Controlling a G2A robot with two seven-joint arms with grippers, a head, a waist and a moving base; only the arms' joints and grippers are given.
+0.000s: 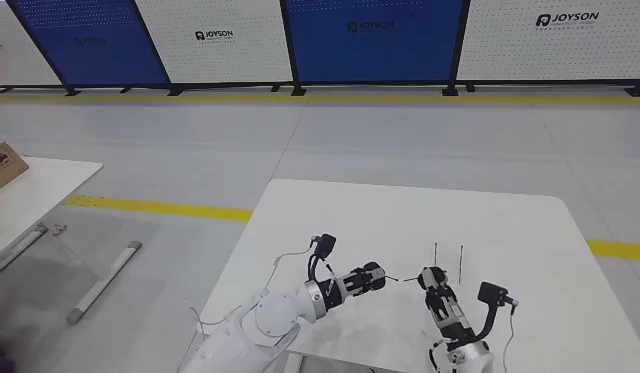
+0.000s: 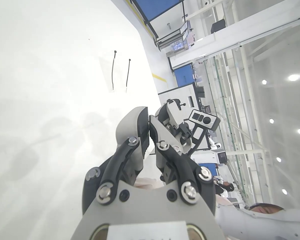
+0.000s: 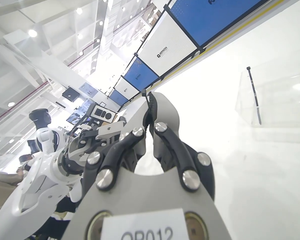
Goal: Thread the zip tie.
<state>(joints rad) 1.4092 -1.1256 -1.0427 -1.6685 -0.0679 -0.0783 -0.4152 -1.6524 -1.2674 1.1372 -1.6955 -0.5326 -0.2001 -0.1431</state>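
Observation:
A thin black zip tie [image 1: 403, 278] hangs well above the white table [image 1: 400, 213], between my two grippers near its front edge. My right gripper [image 1: 425, 275] is shut on it. In the right wrist view the tie's square head [image 3: 144, 93] sticks out past the right gripper's [image 3: 150, 101] tips. My left gripper [image 1: 383, 276] faces the right one from a short distance, and a short dark end of the tie shows at its tip. In the left wrist view my left gripper [image 2: 149, 123] has its pads pressed together, and the strap between them is hidden.
Two spare zip ties [image 1: 436, 256] [image 1: 461, 260] lie side by side just beyond the grippers, heads pointing away. In the right wrist view one of them [image 3: 253, 92] rests on a clear plastic holder [image 3: 277, 106]. The table's far half is bare white surface.

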